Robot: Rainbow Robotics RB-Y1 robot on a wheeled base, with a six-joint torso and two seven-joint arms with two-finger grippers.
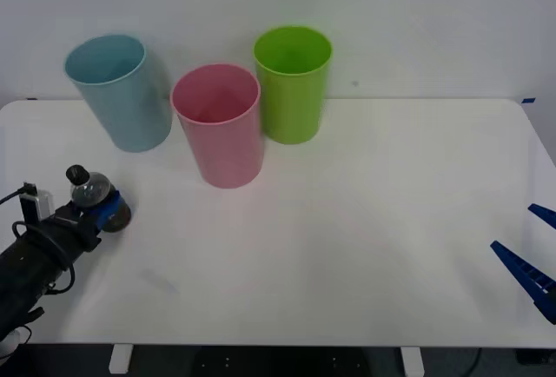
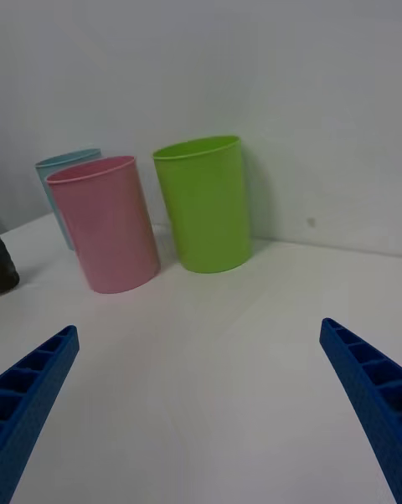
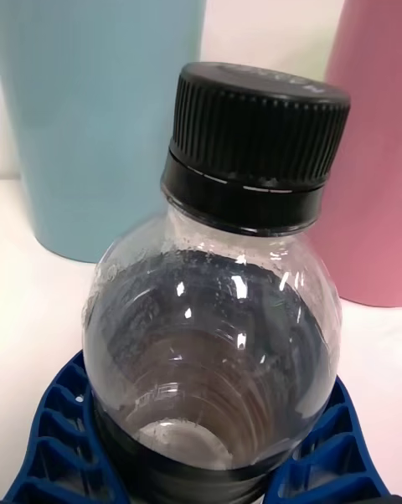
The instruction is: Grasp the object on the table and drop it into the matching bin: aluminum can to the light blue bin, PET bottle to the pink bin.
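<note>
Left gripper (image 1: 102, 212) has the PET bottle (image 1: 89, 190), fingers (image 3: 59, 437) clamped around its body.
Pink bin (image 1: 218, 125) sits at 2 o'clock from it; right gripper (image 1: 532, 251) idles, fingers spread.

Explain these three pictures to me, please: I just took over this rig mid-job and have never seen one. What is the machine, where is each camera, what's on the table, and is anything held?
This is a two-armed robot with blue ribbed two-finger grippers. The front view looks down from above the arms onto the large white table. The other two pictures come from cameras on each wrist.

At the back of the table stand three tall plastic cup-shaped bins: the light blue bin, the pink bin and the lime green bin.

The left gripper, near the table's left edge in front of the light blue bin, is closed around the small clear plastic bottle with a dark label and a black screw cap; its wrist view shows the fingers hugging the bottle's body.

The right gripper waits open at the table's right edge, holding nothing.
</note>
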